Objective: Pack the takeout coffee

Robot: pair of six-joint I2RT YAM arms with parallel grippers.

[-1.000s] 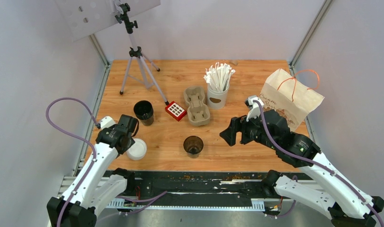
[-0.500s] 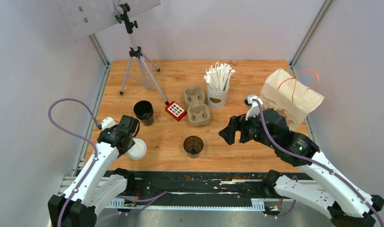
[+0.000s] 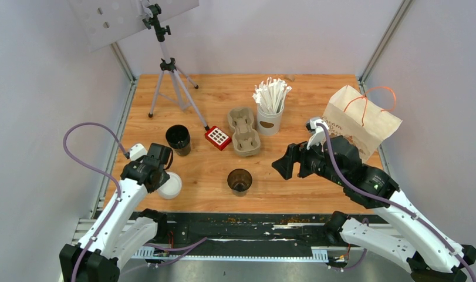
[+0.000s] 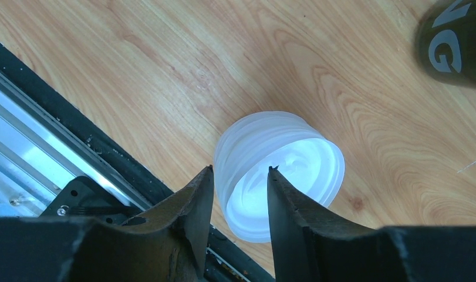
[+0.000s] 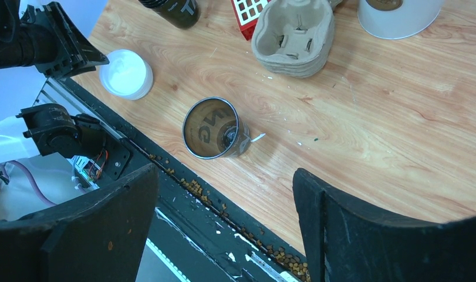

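Straddling the wall of the white lid stack (image 4: 282, 170) at the lower left of the surface (image 3: 317, 94), the left pincer (image 4: 239, 171) stands half open, one finger outside, one inside, not visibly clamped, likely to fetch a lid. The near cup (image 3: 239, 180), lower centre, and the far cup (image 3: 178, 139), left of centre, both brown, stand uncovered. The right pincer (image 5: 223, 173) hangs wide open, empty, right of the near cup, probably to steady it.

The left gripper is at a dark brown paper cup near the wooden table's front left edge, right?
No, the left gripper is at the stacked white round plastic lids near the wooden table's front left edge; the left wrist view shows it.
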